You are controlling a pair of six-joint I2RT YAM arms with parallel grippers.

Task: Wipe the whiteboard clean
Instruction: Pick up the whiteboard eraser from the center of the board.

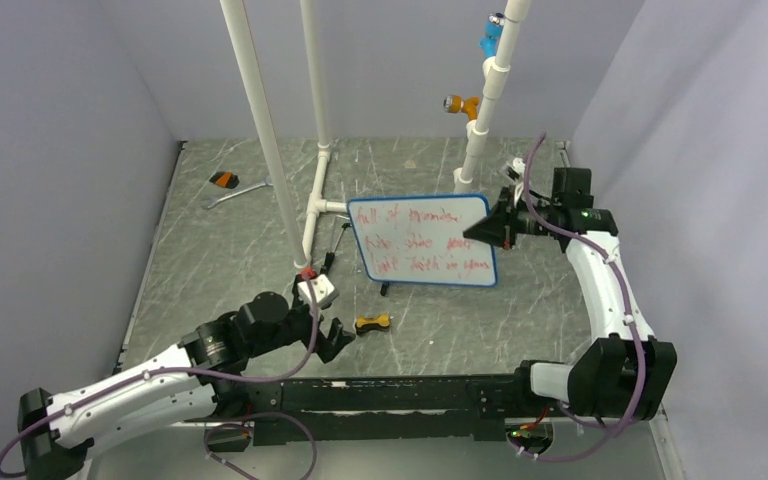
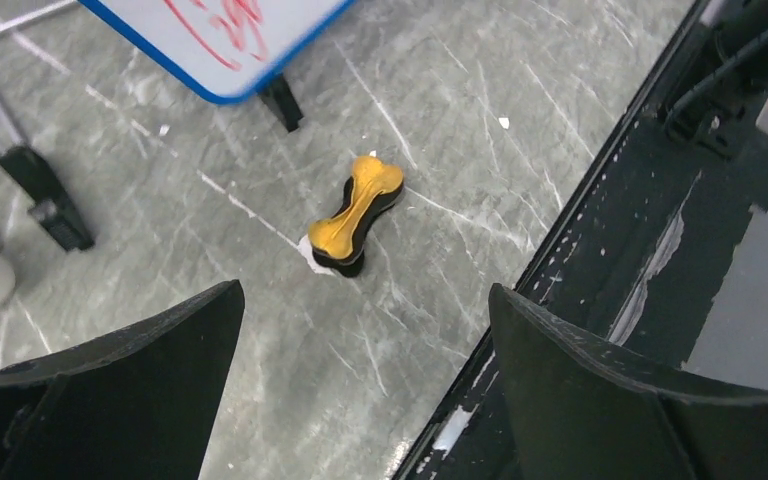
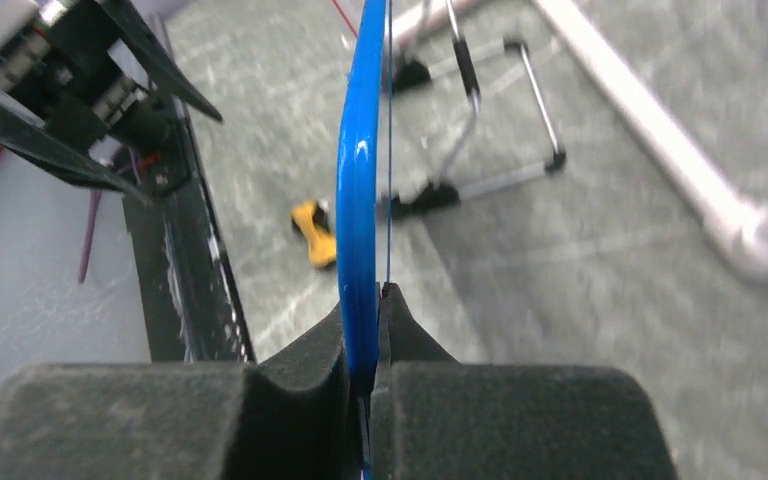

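Nearest, spread wide and holding nothing: left gripper, hovering over small yellow bone-shaped eraser with black underside, lying untouched on grey marbled table. Farther back, upright mid-table: small rectangular whiteboard with thin blue frame, three lines of red handwriting intact. Pressed together on its right edge: right gripper. Judged barely begun; eraser pickup and all wiping left.
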